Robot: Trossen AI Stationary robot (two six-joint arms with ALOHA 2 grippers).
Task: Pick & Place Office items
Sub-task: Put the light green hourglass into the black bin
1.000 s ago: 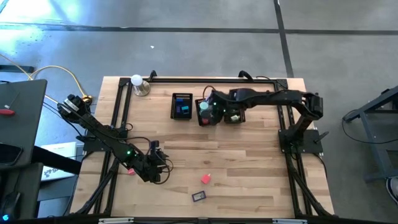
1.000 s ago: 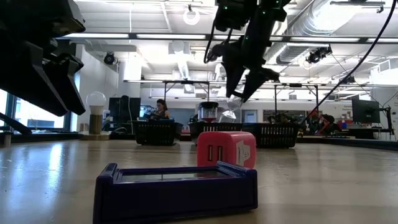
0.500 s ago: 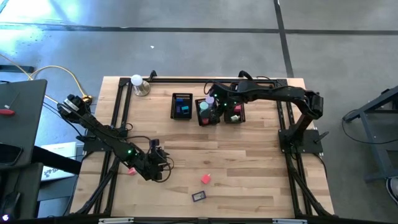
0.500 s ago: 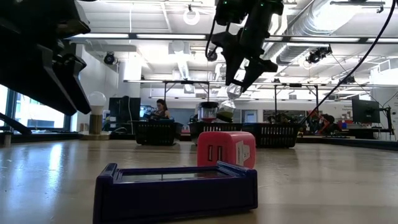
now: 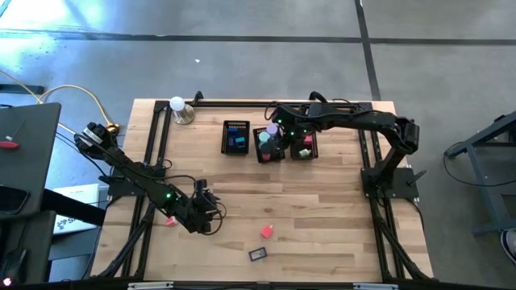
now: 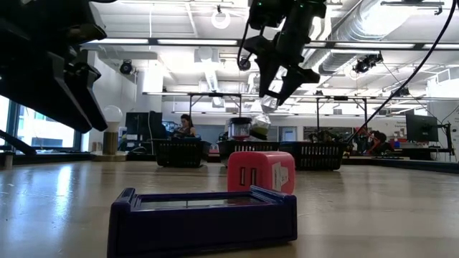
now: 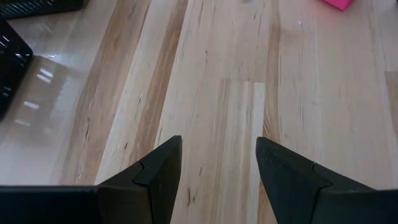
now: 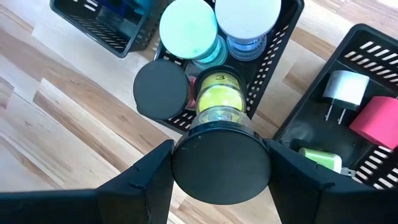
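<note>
Right gripper holds a black-capped jar over the middle mesh bin

The clear jar (image 8: 219, 140), black lid toward the camera and yellow contents inside, sits clamped between the right gripper's (image 8: 221, 163) fingers above the middle bin (image 8: 270, 55), which already holds teal-, white- and black-lidded jars. A white charger (image 8: 344, 91) and pink block (image 8: 377, 119) lie in the neighbouring bin (image 8: 370, 43). On the surface (image 5: 322, 217), a pink block (image 5: 267, 232) and purple case (image 5: 258, 254) lie near the left gripper (image 7: 217, 163), its fingers parted and empty.

Pink block (image 5: 267, 232), purple-framed tray (image 6: 202, 218), black mesh bins (image 8: 311, 127), pale striped wood table (image 5: 322, 209)
</note>
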